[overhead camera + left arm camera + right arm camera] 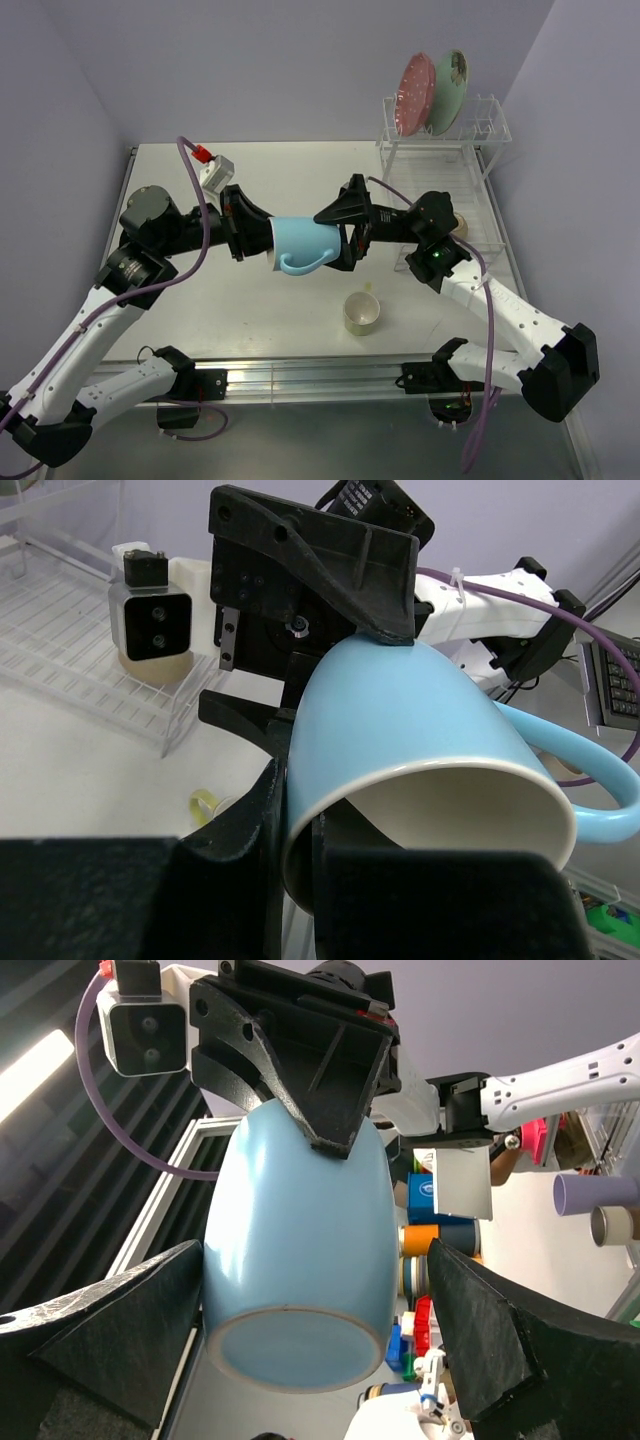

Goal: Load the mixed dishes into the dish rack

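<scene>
The blue mug (305, 245) is held in mid-air over the table (260, 180), approx. centre, between the two arms. It is tipped on its side, mouth twd the L arm, base twd the R arm, handle hanging down on the near side.

L gripper (268, 243): its fingers are clamped on the mug's rim wall, w/ one finger (335, 845) seen inside the mouth and the other outside.

R gripper (342, 236): its fingers are spread wide and set either side of the mug's base end. A gap is seen at one finger (490, 1310). Contact at the other can't be told.

Rack (487, 130) is at the far R corner of the table. The pink plate (415, 92) and green plate (452, 88) are stood upright, side by side, in its raised holder. The bowl (461, 226) is seen in the lower basket, mostly hidden behind the R arm.

The pale mug (362, 313) is left upright on the table, near the front edge, just below the blue mug and apart from the rack.
</scene>
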You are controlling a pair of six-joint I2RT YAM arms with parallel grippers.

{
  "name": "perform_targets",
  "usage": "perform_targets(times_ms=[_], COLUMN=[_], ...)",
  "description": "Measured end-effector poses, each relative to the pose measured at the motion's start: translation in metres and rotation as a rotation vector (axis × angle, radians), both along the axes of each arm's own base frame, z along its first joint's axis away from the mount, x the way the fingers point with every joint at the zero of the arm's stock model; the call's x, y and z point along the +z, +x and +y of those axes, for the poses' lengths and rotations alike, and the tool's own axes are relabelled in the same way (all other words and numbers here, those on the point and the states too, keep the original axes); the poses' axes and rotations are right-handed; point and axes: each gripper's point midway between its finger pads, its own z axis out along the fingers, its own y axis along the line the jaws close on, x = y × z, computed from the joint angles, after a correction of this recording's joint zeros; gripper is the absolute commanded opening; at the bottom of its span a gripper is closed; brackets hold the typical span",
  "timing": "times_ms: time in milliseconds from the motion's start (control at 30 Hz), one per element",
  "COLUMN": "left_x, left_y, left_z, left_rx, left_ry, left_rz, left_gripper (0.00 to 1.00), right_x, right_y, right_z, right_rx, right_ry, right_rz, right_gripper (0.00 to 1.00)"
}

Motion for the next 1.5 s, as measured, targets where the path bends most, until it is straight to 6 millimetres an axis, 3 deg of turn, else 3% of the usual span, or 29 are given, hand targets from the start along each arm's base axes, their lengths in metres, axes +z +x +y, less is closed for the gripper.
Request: perform_targets(times_ms=[1100, 1200, 1267, 1333, 1367, 1400, 1467, 1500], left_x=[-0.007, -0.006, -0.005, -0.004, -0.004, -0.004, -0.005, -0.006], left_y=[0.011, 0.012, 0.012, 0.012, 0.013, 0.013, 0.013, 0.013], left_z=[-0.01, -0.011, -0.011, -0.011, -0.012, -0.012, -0.012, -0.012], left_rx=[-0.018, -0.018, -0.018, -0.018, -0.018, -0.018, -0.019, -0.018], left_ry=[-0.013, -0.016, -0.022, -0.025, -0.026, -0.027, -0.029, -0.029], left_rz=[-0.004, -0.004, -0.009, -0.011, -0.012, -0.012, -0.008, -0.007], left_gripper=[0.0, 0.0, 0.0, 0.0, 0.0, 0.0, 0.01, 0.08], right_x=[0.008, 0.008, 0.008, 0.008, 0.008, 0.008, 0.008, 0.007], right_y=[-0.005, -0.005, -0.006, -0.006, -0.006, -0.006, -0.006, -0.005], right_z=[0.002, 0.002, 0.002, 0.002, 0.002, 0.002, 0.002, 0.002], right_rx=[0.013, 0.015, 0.015, 0.015, 0.015, 0.015, 0.015, 0.015], right_ry=[0.007, 0.005, 0.005, 0.007, 0.007, 0.007, 0.006, 0.004], right_rz=[-0.004, -0.003, -0.005, -0.008, -0.01, -0.01, -0.008, -0.005], right_gripper=[0.99, 0.89, 0.75, 0.43, 0.15, 0.0, 0.0, 0.0])
